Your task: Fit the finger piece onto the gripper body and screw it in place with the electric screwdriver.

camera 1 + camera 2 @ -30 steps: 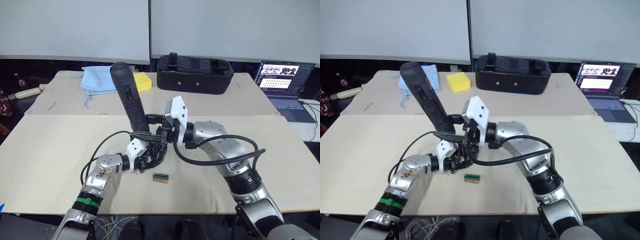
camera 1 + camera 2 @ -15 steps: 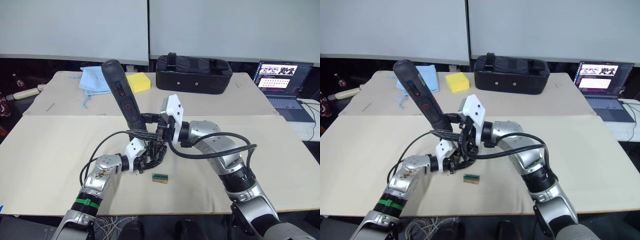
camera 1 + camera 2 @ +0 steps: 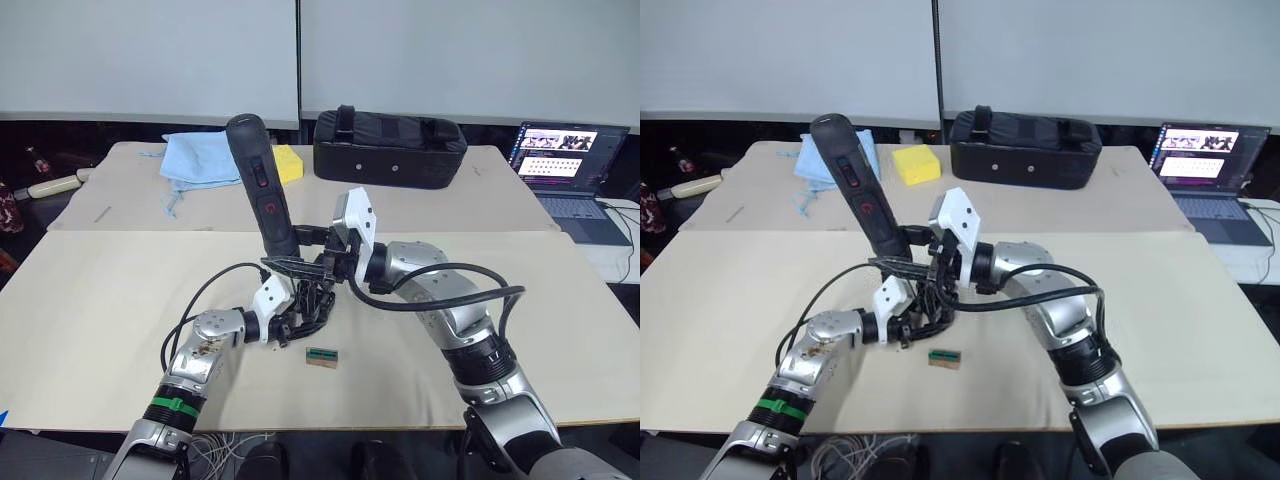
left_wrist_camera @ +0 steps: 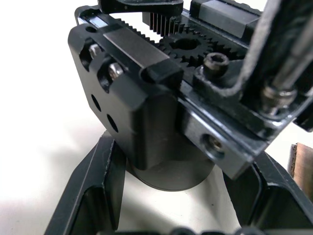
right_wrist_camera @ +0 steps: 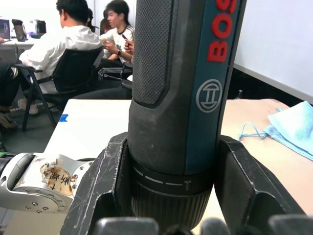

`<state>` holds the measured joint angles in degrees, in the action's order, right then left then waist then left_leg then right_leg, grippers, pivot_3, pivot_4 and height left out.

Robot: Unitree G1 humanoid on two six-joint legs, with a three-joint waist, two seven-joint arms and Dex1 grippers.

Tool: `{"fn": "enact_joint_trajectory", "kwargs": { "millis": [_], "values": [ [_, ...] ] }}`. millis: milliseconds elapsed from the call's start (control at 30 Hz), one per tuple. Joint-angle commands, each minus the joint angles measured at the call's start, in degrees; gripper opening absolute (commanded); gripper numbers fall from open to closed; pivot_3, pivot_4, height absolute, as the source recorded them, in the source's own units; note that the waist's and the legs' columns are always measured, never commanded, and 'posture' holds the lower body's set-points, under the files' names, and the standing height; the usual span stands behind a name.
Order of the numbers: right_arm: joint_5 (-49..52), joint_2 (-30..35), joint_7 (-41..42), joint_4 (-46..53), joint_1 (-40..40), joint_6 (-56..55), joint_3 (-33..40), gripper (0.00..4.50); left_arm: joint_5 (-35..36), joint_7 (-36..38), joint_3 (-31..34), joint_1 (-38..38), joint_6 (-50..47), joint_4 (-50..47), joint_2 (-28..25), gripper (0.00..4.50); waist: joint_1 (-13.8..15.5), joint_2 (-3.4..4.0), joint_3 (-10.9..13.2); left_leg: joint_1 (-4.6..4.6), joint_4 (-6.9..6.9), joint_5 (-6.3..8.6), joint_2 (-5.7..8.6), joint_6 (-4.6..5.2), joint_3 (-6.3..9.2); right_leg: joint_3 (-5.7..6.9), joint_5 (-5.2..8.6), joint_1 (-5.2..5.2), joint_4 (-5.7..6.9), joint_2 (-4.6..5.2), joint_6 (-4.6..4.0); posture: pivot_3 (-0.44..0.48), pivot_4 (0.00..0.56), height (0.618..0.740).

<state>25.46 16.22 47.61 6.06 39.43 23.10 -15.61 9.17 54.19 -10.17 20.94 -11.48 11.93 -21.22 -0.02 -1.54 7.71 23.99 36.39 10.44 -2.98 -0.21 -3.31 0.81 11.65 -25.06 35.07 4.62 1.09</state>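
Observation:
My left gripper (image 3: 297, 318) is shut on the gripper body (image 4: 137, 107), a black block with a gear and toothed racks on top, held just above the table. A flat black pointed finger of my right gripper reaches across above it. The electric screwdriver (image 3: 262, 190) stands nearly upright over it, leaning slightly left, red markings facing me. My right gripper (image 5: 173, 147) is shut around its lower barrel, a finger (image 5: 102, 186) on each side. Its metal bit (image 4: 282, 63) comes down onto the body's top edge.
A small green-and-brown block (image 3: 321, 355) lies on the table just right of the left gripper. At the back are a black bag (image 3: 390, 148), a yellow sponge (image 3: 285, 162) and a blue cloth (image 3: 198, 158). A laptop (image 3: 565, 160) sits far right. Seated people (image 5: 73, 44) show behind.
The screwdriver's top swung left half a second ago and has now swung back right, standing more upright. The left gripper and gripper body stayed in place.

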Motion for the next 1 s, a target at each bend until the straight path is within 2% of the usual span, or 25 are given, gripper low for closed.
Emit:
{"fn": "enact_joint_trajectory", "kwargs": {
  "millis": [33,333,600,1000],
  "values": [
    [-5.64,4.31,-1.9,-7.29,-3.81,4.7,-0.76,1.93,0.37,1.54,-1.14,-1.47,-1.17,-0.91,-0.77,2.28,-0.01,0.0,0.0,-0.08,-0.05,0.0,0.0,0.0,0.0,0.0,0.0,0.01,-0.03,0.01,0.0,0.0,0.15,0.74],
    [-5.48,5.27,-3.23,-7.77,-4.43,7.24,-0.69,1.93,0.29,1.55,-1.13,-1.25,-1.04,-0.68,-0.8,2.28,0.03,0.03,-0.03,-0.21,-0.17,0.01,0.01,-0.02,0.0,0.0,0.0,0.06,-0.05,0.02,0.0,0.0,0.15,0.74],
    [-6.61,4.93,-2.76,-5.02,-7.06,5.66,-3.44,1.93,0.4,1.21,-1.17,-1.74,-1.22,-1.22,-0.6,2.28,0.04,0.09,-0.28,-0.27,-0.28,0.02,0.01,-0.04,0.01,-0.01,0.01,0.07,-0.09,0.04,0.0,0.0,0.15,0.74],
    [-7.37,5.09,-4.34,-2.71,-10.0,6.64,-5.59,1.93,0.81,0.94,-1.09,-3.01,-2.66,-3.18,-1.21,2.28,-0.33,0.35,-0.81,-0.85,-0.56,0.16,0.01,-0.2,0.08,-0.06,0.24,0.48,-0.2,0.06,0.06,0.0,0.15,0.74]
  ]
}}
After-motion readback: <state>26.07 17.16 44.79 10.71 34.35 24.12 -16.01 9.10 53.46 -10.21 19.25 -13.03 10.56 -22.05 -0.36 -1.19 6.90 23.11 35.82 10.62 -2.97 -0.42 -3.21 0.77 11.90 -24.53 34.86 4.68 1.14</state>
